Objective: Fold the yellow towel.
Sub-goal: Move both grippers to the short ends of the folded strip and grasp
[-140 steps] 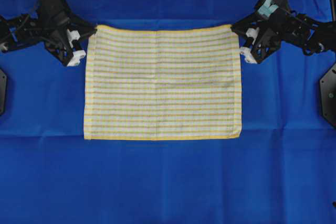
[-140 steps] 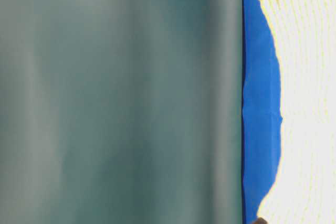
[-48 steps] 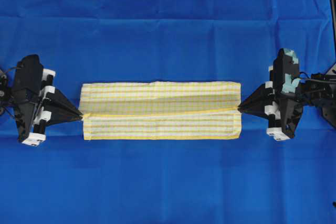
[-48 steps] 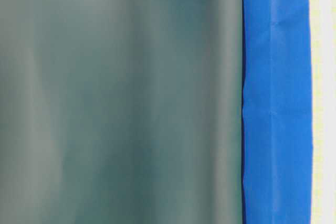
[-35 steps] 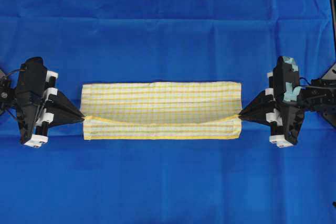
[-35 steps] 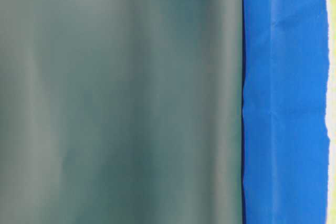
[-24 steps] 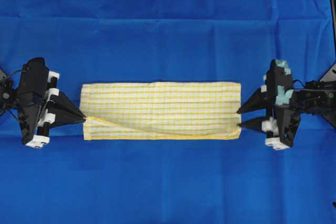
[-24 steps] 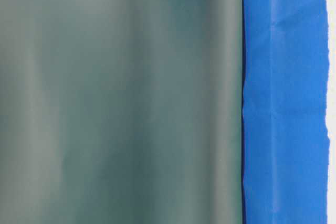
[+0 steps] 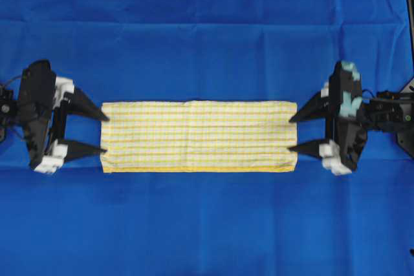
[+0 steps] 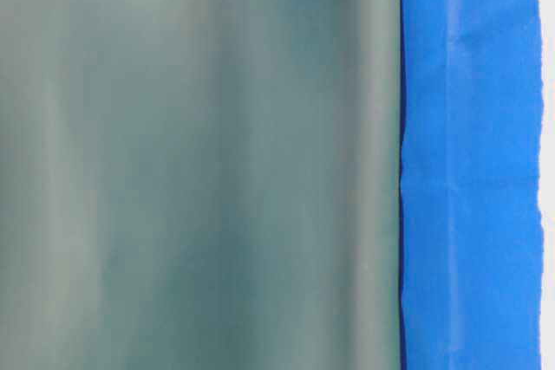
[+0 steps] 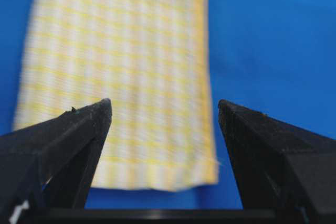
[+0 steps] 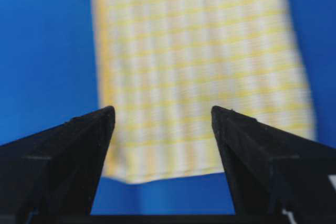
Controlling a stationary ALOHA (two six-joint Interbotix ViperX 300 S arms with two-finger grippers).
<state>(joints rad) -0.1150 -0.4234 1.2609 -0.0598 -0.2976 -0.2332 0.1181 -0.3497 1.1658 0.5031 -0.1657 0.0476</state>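
The yellow towel (image 9: 197,136) is lying flat on the blue-covered bench (image 9: 207,224) as a long, narrow band, folded once along its length, with its yellow hemmed edges lining up along the near side; it is looking thin, light and wholly limp, so it is likely to drape and sag wherever it is not being supported, and a single layer is likely to peel away from the one beneath if only the top is pinched. The weave is looking soft rather than slick, so a firm pinch at a corner ought to be holding without slipping; nothing about it is fragile.

The best places to take hold are probably the corners of one short end, catching both layers together, so that end can be carried across to the other; a grip in the middle of an edge would be leaving the corners to droop.

The left claw (image 9: 103,134) is standing wide just beside the left short end, its two fingers bracketing that edge and holding nothing; in the left wrist view its tips (image 11: 94,116) are hovering above the cloth's end. The right claw (image 9: 291,135) is likewise spread wide and empty at the right short end. The table-level view is showing only a blurred grey surface and a strip of blue.
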